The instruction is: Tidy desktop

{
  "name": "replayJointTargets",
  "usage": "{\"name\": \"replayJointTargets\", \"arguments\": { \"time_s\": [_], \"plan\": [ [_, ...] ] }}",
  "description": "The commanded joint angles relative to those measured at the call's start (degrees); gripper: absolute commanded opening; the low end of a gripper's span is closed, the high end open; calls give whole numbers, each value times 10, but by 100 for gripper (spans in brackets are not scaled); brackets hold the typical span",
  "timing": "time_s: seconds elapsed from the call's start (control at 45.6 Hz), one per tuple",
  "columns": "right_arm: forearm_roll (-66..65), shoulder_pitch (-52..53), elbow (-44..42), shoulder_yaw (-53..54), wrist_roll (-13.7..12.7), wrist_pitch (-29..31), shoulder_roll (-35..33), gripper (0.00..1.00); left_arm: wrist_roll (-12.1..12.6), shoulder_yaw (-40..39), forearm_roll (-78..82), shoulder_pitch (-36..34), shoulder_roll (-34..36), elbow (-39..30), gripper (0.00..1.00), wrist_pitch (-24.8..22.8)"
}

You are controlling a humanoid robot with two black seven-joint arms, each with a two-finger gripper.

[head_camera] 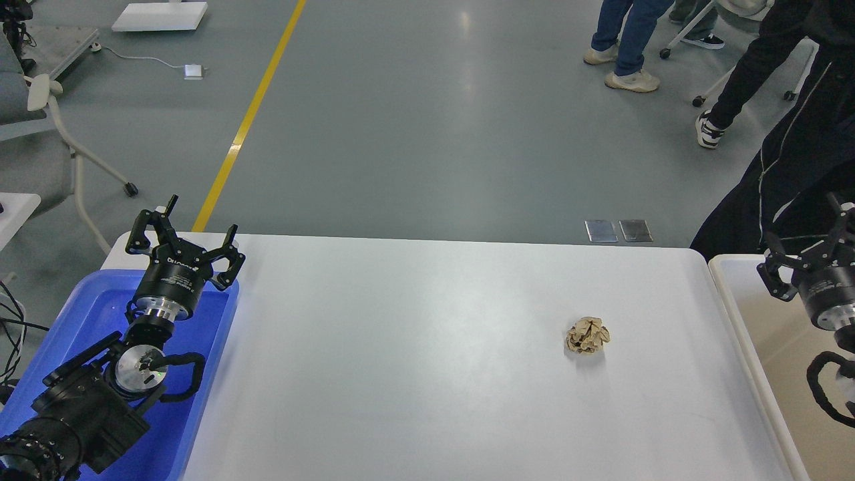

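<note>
Leftmost, the left gripper (184, 239) hangs over the blue tray (200, 374), jaws spread, grasping nothing. Centrally, the desktop (414, 347) is white, smooth, slightly glossy, with rounded corners; its long axis runs left to right. A crumpled tan paper ball (588, 335) lies right of centre. Over the beige-lined bin (768, 374), the right gripper (811, 250) shows parted jaws, empty.

Right hand (811, 257) and off-white bin (738, 314) cut by right edge; desktop (401, 347) by bottom.
</note>
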Motion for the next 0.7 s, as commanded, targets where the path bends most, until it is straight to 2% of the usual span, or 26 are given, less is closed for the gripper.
{"name": "replayJointTargets", "arguments": {
  "time_s": [0.0, 0.68],
  "plan": [
    [0, -7, -6, 0, 0, 0, -4, 100, 0, 0, 0, 0, 0, 0, 100, 0],
    [4, -8, -6, 0, 0, 0, -9, 100, 0, 0, 0, 0, 0, 0, 100, 0]
  ]
}}
